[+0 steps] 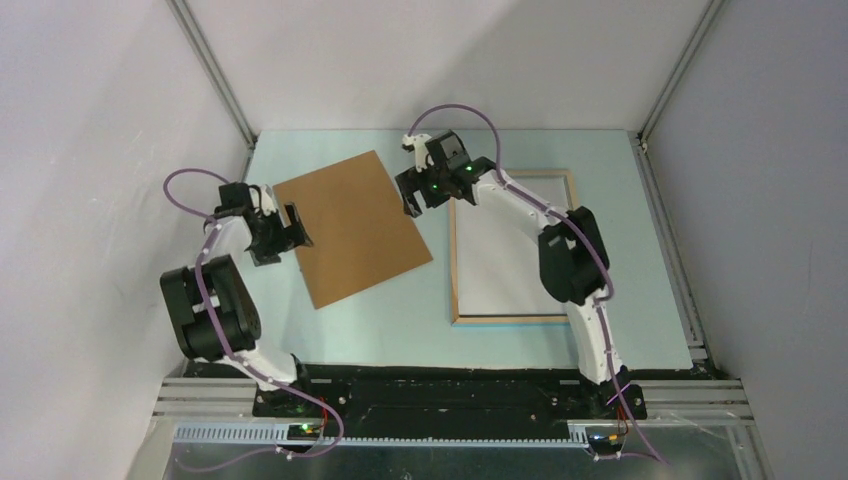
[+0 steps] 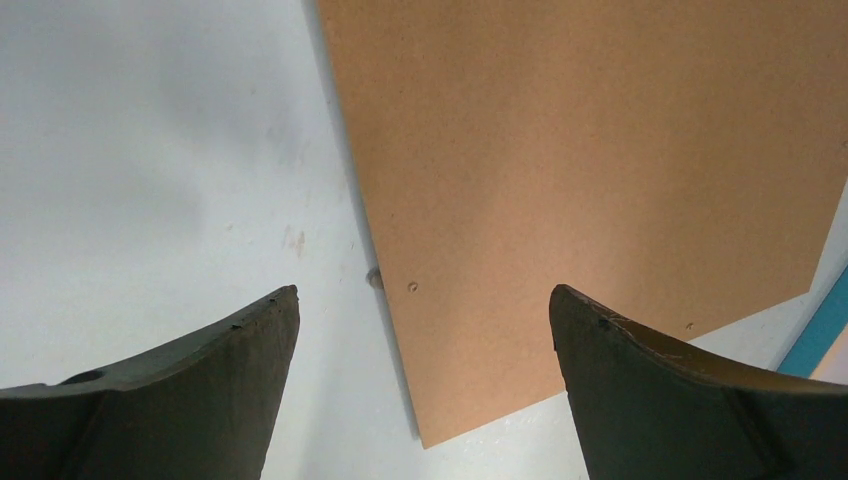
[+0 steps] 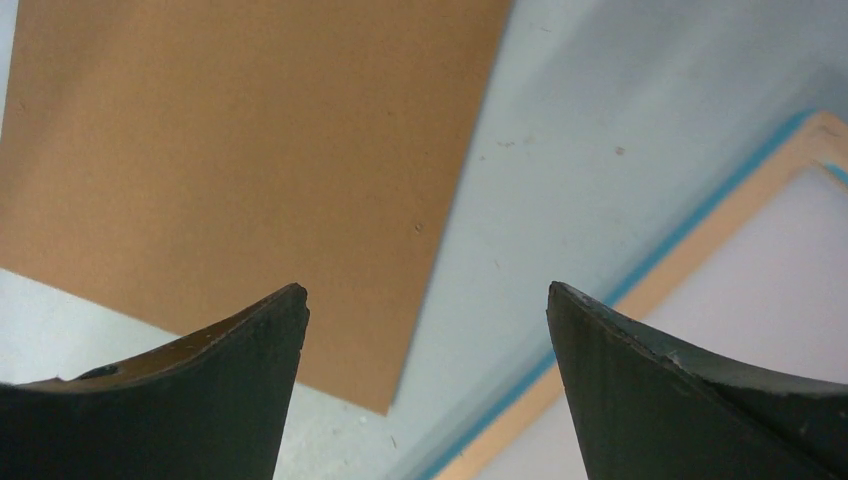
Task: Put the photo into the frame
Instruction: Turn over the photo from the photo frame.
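While both jaws gape empty | frame (image 1: 510,319) wood-side up, pale sheet (image 1: 500,260) inside | brown board (image 1: 352,228) beside

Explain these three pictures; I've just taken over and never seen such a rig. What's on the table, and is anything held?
Two white robot arms are bolted at the near edge of a pale blue table. The wide picture looks down from above; the other two come from a camera on each wrist. On the table lie a plain brown rectangular backing board and a thin light-wood picture frame edged in blue, pale inside; no printed photo shows. The left end effector is open over the board's left edge; the right end effector is open above the gap between board and frame. Nothing is held.
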Tool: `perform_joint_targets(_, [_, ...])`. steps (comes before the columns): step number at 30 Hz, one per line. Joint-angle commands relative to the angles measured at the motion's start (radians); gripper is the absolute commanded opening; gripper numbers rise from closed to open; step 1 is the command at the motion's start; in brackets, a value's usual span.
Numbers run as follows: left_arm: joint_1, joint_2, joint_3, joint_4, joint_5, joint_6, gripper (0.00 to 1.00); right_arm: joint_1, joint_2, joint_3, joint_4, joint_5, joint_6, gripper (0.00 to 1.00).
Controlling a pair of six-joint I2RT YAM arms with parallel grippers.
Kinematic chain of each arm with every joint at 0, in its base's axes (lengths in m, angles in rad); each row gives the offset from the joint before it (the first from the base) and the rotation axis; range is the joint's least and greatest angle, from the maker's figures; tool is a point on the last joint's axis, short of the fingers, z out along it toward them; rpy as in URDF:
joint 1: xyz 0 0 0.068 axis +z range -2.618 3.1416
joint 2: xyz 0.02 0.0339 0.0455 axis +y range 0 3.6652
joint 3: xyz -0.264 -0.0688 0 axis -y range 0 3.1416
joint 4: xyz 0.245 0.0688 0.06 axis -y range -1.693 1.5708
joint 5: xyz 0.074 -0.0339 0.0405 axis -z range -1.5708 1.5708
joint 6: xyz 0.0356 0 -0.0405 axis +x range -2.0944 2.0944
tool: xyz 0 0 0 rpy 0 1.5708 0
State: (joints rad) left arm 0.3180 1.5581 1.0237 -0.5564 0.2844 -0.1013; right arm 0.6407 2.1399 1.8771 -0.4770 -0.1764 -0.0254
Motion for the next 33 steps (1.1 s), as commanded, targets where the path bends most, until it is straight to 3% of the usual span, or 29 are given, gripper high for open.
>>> perform_joint_targets(1, [0.008, 0.083, 0.084, 0.011, 0.057, -0.04, 0.98, 0.0, 0.112, 0.168, -0.054, -0.093, 0.099, 0.93])
perform_joint_targets(11, [0.008, 0.215, 0.156, 0.037, 0.085, -0.098, 0.96, -0.01, 0.327, 0.352, -0.099, -0.196, 0.2, 0.9])
perform_joint_targets(33, [-0.025, 0.316, 0.153, 0.106, 0.2, -0.145, 0.94, -0.027, 0.437, 0.419, -0.096, -0.31, 0.292, 0.89])
